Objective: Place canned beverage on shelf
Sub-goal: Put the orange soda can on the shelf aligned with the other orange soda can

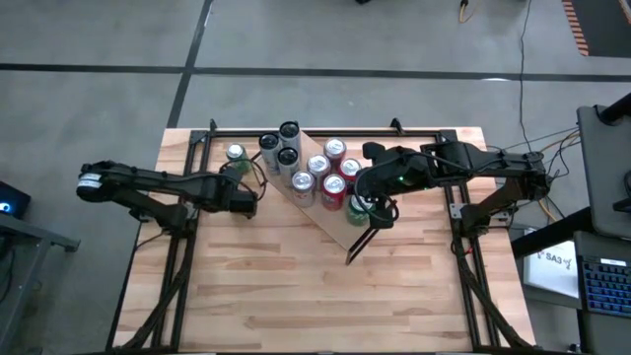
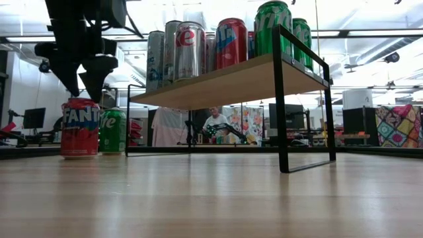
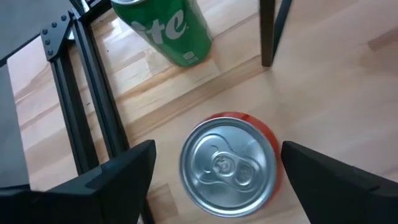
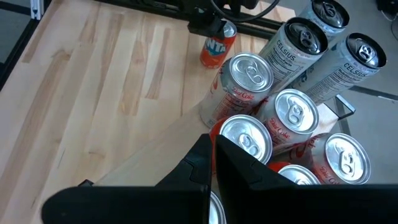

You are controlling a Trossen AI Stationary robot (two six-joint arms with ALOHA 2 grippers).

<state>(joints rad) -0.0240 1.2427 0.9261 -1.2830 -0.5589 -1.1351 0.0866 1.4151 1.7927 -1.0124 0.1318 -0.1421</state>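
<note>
Orange Fanta can (image 3: 229, 165) stands upright between open left pincer (image 3: 217, 171) fingers, ungripped.

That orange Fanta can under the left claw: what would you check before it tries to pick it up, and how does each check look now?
1. Fanta can standing upright on the table: ok.
2. Left gripper open, one finger on each side of the can: ok.
3. Fingers low enough to grip the can body: not ok; in the low view they sit above its top.
4. Green Sprite can apart from the Fanta can: ok; a gap shows in the left wrist view.
5. Free spot on the shelf: cannot tell; cans crowd its top.
6. Right gripper shut, over the shelf's cans, possibly in the way: cannot tell.
</note>
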